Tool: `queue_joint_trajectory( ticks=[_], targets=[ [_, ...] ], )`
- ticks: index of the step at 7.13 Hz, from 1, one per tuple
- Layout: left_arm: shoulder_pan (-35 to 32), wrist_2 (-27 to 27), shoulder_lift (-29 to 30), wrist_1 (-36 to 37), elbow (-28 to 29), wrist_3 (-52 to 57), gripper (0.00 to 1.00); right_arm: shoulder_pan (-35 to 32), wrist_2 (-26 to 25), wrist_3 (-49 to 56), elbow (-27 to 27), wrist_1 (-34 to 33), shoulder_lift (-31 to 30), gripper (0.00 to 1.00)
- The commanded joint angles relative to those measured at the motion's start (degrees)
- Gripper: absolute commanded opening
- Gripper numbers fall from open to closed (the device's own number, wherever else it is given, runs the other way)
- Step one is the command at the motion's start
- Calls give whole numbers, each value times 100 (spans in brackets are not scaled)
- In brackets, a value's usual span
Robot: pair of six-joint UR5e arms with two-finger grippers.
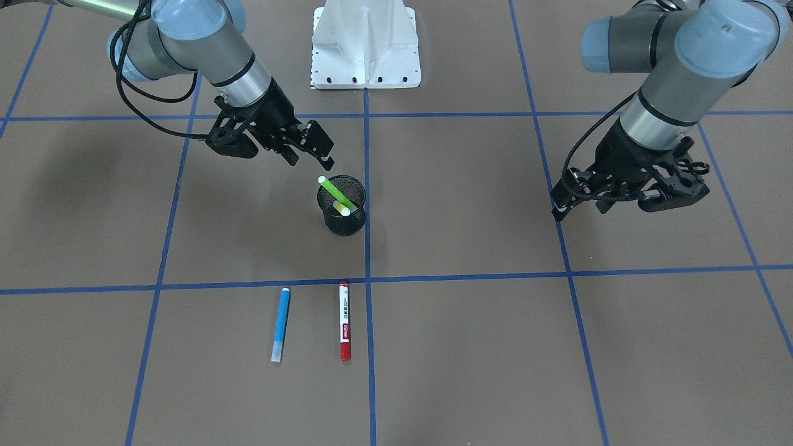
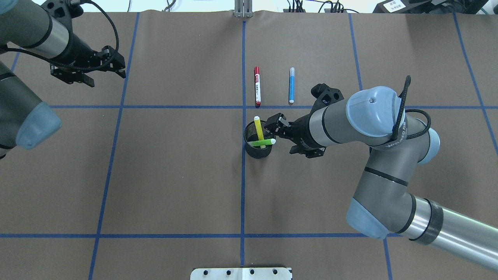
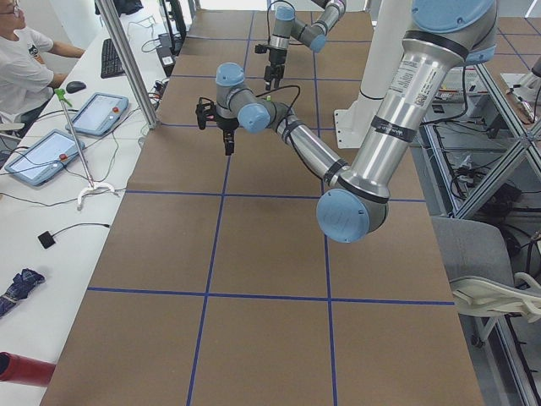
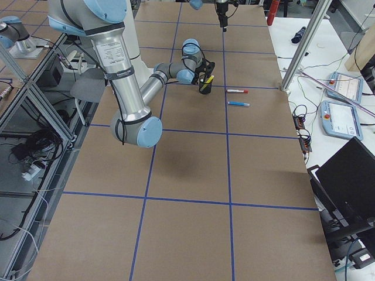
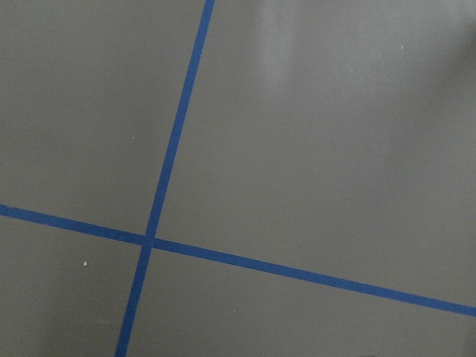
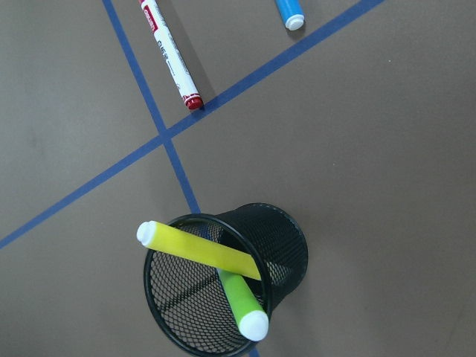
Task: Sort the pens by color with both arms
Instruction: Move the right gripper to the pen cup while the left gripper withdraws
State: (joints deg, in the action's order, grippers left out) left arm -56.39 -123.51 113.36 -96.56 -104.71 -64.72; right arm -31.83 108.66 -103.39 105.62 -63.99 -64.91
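The green pen [image 2: 262, 143] leans in the black mesh cup [image 1: 344, 226] with its pale cap over the rim on my right arm's side, crossed by the yellow pen [image 2: 258, 128]. The blue pen [image 2: 291, 85] and the white pen with red ends [image 2: 257, 87] lie side by side on the counter [image 2: 175, 175], just beyond the cup. I read the step as taking the green pen. To do it well I would close on the shaft just below the cap, then lift along the pen's lean so the yellow one is not dragged and the light cup does not tip. The right gripper [image 1: 310, 160] hangs just beside the rim, angled down toward the cap, jaws spread and empty. The left gripper [image 1: 577, 210] hovers well apart over bare counter, jaws also spread, as best I can tell.
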Motion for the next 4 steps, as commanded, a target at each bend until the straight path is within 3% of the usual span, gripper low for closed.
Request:
queue_joint_trajectory(
  ticks=[1, 2, 4],
  targets=[
    [-22, -33, -25, 6, -32, 21, 90, 19, -152, -224, -373, 183, 162, 84],
    [-13, -33, -25, 6, -41, -5, 90, 10, -143, -660, -523, 602, 154, 83],
    [-13, -24, -16, 6, -41, -14, 90, 10, -143, -857, -534, 712, 154, 80]
  ],
)
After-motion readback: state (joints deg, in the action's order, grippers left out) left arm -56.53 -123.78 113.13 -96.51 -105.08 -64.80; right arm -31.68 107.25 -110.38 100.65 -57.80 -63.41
